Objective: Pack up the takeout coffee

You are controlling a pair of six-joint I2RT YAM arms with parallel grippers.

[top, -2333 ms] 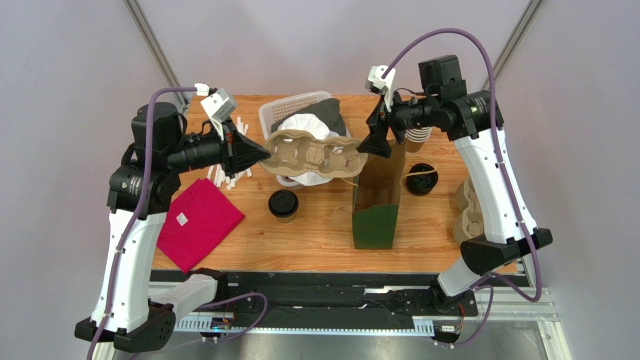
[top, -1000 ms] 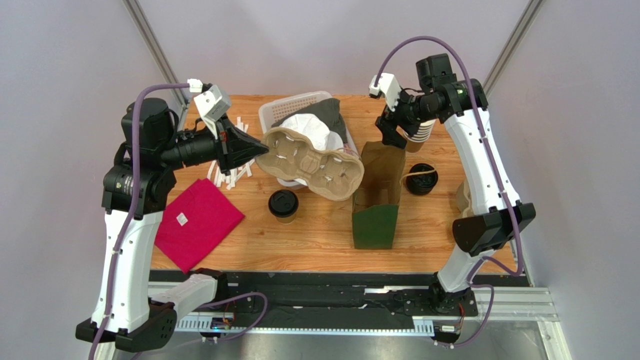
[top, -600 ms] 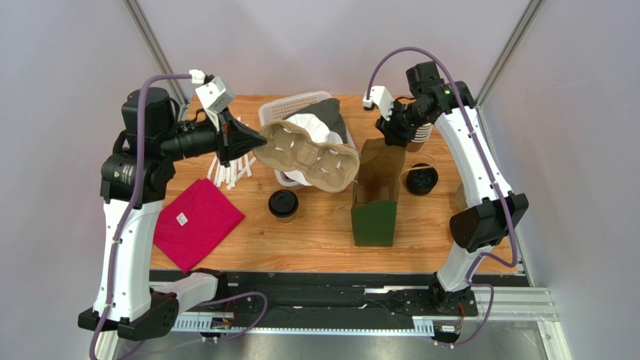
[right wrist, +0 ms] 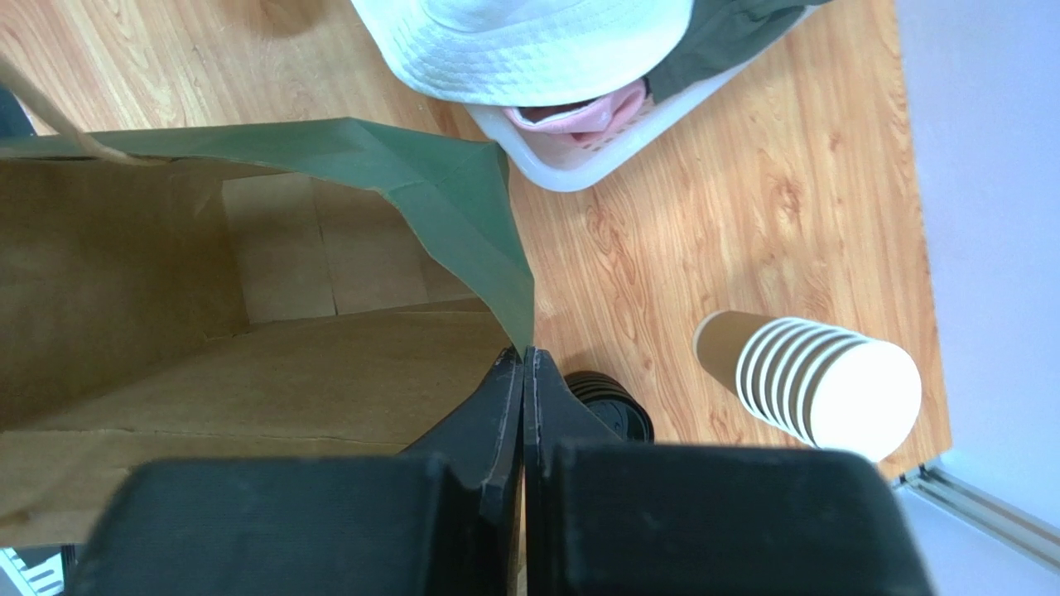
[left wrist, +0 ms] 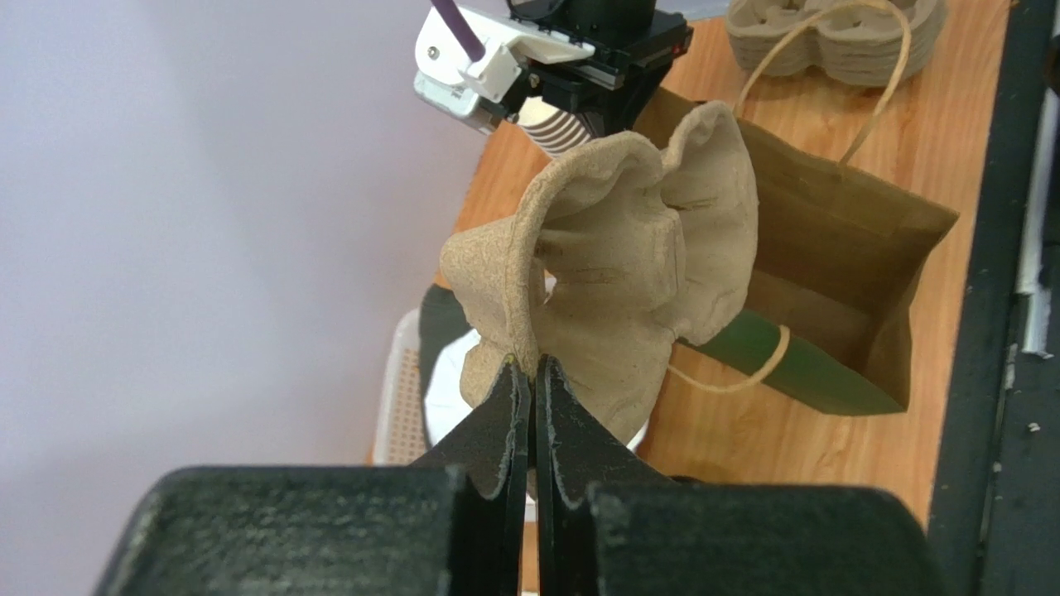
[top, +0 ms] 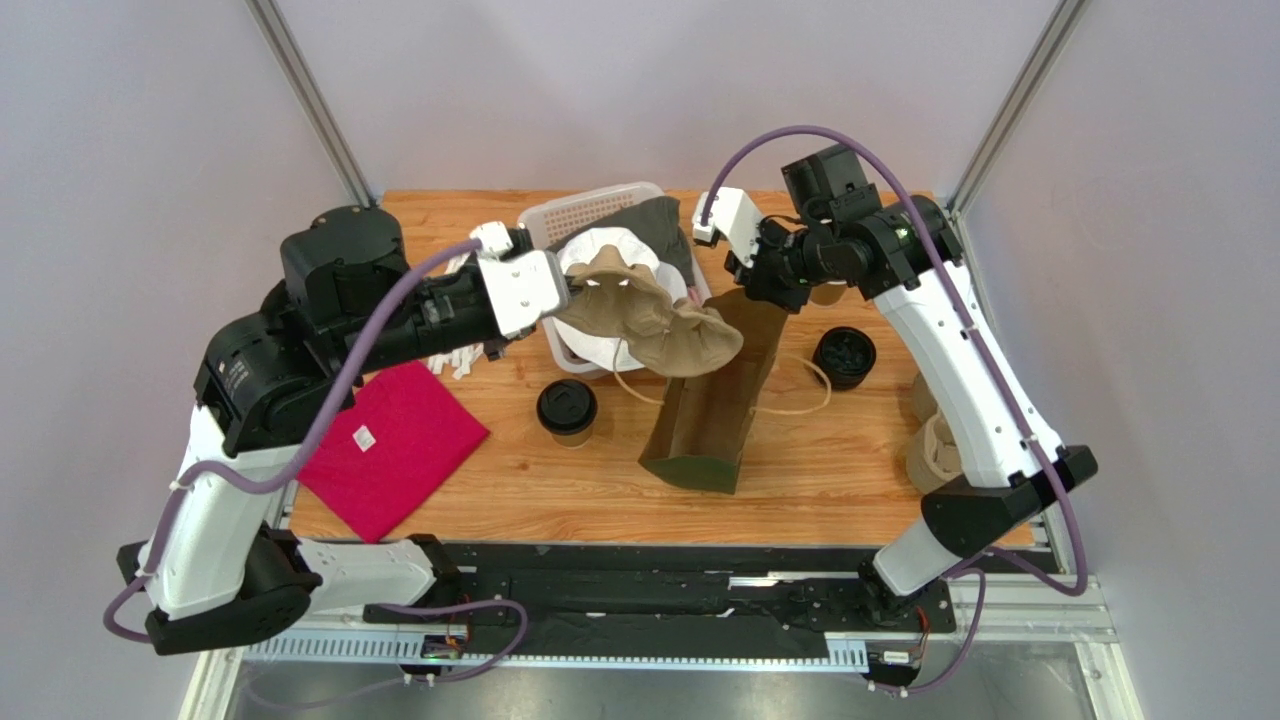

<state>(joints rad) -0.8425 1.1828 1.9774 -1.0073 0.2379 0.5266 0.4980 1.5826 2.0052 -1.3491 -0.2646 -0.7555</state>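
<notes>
The takeout coffee [top: 567, 408], a brown cup with a black lid, stands on the table left of the paper bag [top: 706, 405]. My left gripper [top: 564, 300] [left wrist: 535, 364] is shut on the edge of a pulp cup carrier [top: 654, 323] [left wrist: 622, 261], held on edge in the air with its far end at the bag's mouth. My right gripper [top: 751, 285] [right wrist: 524, 354] is shut on the rim of the bag [right wrist: 249, 323]. The bag leans over, green outside and brown inside, with its mouth toward the carrier.
A white basket [top: 579, 210] holding a white hat [right wrist: 535, 37] and dark cloth sits at the back. A red cloth [top: 391, 443] lies at front left. Stacked lidless cups [right wrist: 809, 379], a black lid pile [top: 845, 356] and spare carriers [top: 932, 435] are on the right.
My right gripper has shut on the bag's rim and pulled it over, so the bag now leans. My left arm has turned the carrier on edge and brought it toward the bag's mouth.
</notes>
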